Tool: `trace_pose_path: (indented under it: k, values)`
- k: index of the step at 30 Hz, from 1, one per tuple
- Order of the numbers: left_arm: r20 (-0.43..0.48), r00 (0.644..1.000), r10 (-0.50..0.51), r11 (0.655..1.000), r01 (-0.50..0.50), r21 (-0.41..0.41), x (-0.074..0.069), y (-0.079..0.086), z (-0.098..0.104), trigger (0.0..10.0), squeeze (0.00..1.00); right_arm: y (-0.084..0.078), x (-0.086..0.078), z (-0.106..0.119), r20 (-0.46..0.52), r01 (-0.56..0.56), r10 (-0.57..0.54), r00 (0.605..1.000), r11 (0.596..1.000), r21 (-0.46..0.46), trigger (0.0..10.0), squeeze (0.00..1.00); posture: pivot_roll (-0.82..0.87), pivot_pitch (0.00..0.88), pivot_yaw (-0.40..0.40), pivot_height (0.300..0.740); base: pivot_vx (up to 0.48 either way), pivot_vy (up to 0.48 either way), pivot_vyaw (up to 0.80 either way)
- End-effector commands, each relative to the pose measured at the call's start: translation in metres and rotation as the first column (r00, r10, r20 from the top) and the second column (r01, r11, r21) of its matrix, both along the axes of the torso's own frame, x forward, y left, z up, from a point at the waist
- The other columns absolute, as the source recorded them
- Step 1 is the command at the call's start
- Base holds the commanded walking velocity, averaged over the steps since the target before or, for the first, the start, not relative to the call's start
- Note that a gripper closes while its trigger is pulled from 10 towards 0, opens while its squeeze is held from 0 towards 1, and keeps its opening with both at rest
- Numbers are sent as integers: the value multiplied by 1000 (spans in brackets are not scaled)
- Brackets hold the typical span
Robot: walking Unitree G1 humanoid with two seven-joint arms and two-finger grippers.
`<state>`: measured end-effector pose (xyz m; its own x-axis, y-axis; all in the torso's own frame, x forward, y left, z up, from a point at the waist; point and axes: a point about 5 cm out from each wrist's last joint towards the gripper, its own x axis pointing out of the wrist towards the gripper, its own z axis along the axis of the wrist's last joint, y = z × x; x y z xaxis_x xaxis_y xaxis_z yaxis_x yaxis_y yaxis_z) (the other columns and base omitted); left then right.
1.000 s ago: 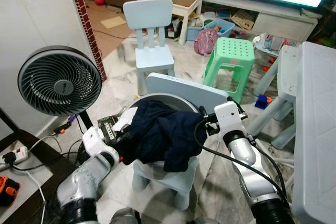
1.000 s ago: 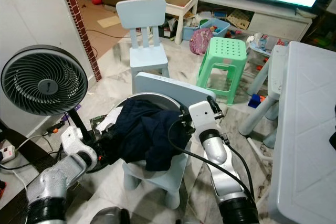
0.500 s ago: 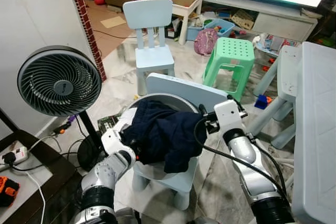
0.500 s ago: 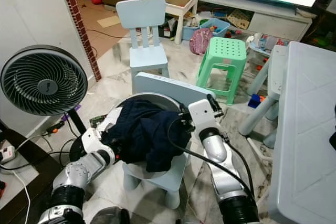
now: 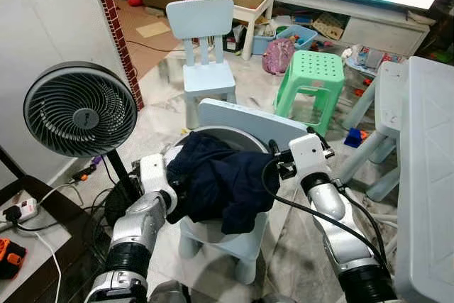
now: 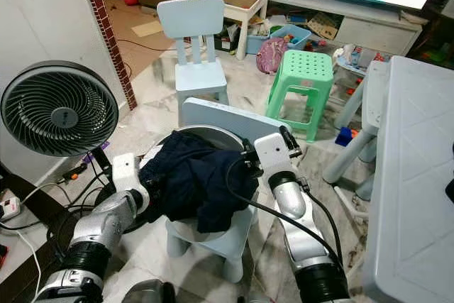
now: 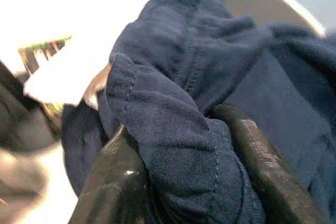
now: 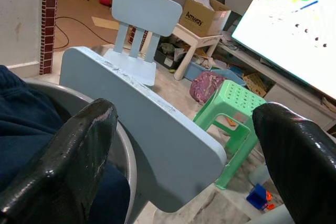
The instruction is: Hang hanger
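A dark navy garment (image 5: 220,182) lies heaped in a grey basin (image 5: 237,133) on a small light-blue chair (image 5: 241,243). My left gripper (image 5: 174,184) is at the garment's left edge. In the left wrist view its black fingers (image 7: 113,182) press on either side of a thick fold of the navy cloth (image 7: 178,145), beside a white label (image 7: 68,72). My right gripper (image 5: 273,166) is at the garment's right edge, by the chair's backrest (image 5: 255,120). In the right wrist view its fingers (image 8: 63,156) stand wide apart with nothing between them.
A black standing fan (image 5: 79,109) is close on the left, with cables and a power strip (image 5: 18,212) on the floor. Behind stand another light-blue chair (image 5: 206,47) and a green stool (image 5: 310,76). A white table (image 5: 425,175) runs along the right.
My left arm has turned at the garment's left edge, and its fingers now pinch a fold of cloth. The right arm has stayed put.
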<state>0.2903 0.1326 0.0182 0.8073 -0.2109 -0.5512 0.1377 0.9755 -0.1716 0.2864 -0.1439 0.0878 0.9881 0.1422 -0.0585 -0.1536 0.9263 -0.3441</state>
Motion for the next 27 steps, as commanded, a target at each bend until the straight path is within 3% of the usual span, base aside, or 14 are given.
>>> trace_pose_path:
  k: [1, 5, 6, 8, 11, 13, 16, 17, 19, 21, 23, 24, 27]
  values:
    - [44, 992, -119, 987, 113, 117, -2, -3, 1, 0, 0, -1, 3, 1, 3, 7, -7, 1000, 1000, 6, 10000, 0, -33, 0, -2, 740, 0, 0, 0]
    - [39, 961, -273, 946, 260, 195, -8, -9, 1, 0, 0, 0, 3, 1, 4, 9, -9, 1000, 1000, 10, 10000, 0, -31, 0, 0, 740, 0, 0, 0]
    - [39, 930, -364, 900, 341, 272, -11, -11, 1, 0, 0, 0, 3, 1, 4, 10, -10, 1000, 1000, 10, 10000, 0, -31, 0, 0, 740, 0, 0, 0]
    - [33, 907, -421, 865, 390, 317, -13, -12, 1, 0, 0, 0, 3, 1, 3, 10, -10, 1000, 1000, 10, 10000, 0, -31, 0, 0, 740, 0, 0, 0]
    - [-8, 798, -602, 718, 546, 432, -21, -18, 1, 0, 0, 0, 4, 1, 4, 13, -13, 1000, 1000, 14, 10000, 0, -24, 0, 1, 740, 0, 0, 0]
    - [-25, 743, -669, 640, 593, 489, -24, -21, 3, 0, 0, 0, 4, 1, 5, 14, -14, 1000, 1000, 16, 10000, 0, -24, 0, 1, 740, 0, 0, 0]
    - [-23, 709, -705, 591, 605, 534, -24, -23, 7, 0, 0, 1, 5, 1, 6, 14, -14, 1000, 1000, 20, 10000, 0, -22, 0, 5, 740, 0, 0, 0]
    - [-13, 710, -704, 595, 599, 536, -23, -24, 8, 0, 0, 1, 5, 1, 6, 14, -14, 1000, 1000, 20, 10000, 0, -22, 0, 5, 740, 0, 0, 0]
    - [30, 734, -679, 638, 569, 520, -20, -26, 13, 0, 0, 1, 5, 1, 6, 15, -16, 1000, 1000, 22, 10000, 0, -22, 0, 5, 740, 0, 0, 0]
    - [79, 736, -673, 651, 538, 536, -16, -26, 20, 0, 0, 1, 4, 0, 6, 17, -17, 1000, 999, 28, 10000, 0, -22, 0, 5, 740, 0, 0, 0]
    - [199, 759, -620, 730, 466, 500, -8, -28, 39, 0, 0, -2, 2, 1, 17, 28, -29, 999, 998, 54, 10000, 0, -18, 0, 13, 740, 0, 0, 0]
    - [199, 759, -620, 730, 466, 500, -8, -28, 39, 0, 0, -2, 2, 1, 17, 28, -29, 999, 998, 54, 10000, 0, -18, 0, 13, 740, 0, 0, 0]
    - [321, 763, -560, 790, 375, 486, -1, -30, 63, 0, 0, -5, 1, 7, 50, 40, -45, 998, 994, 106, 10000, 0, -14, 0, 20, 740, 0, 0, 0]
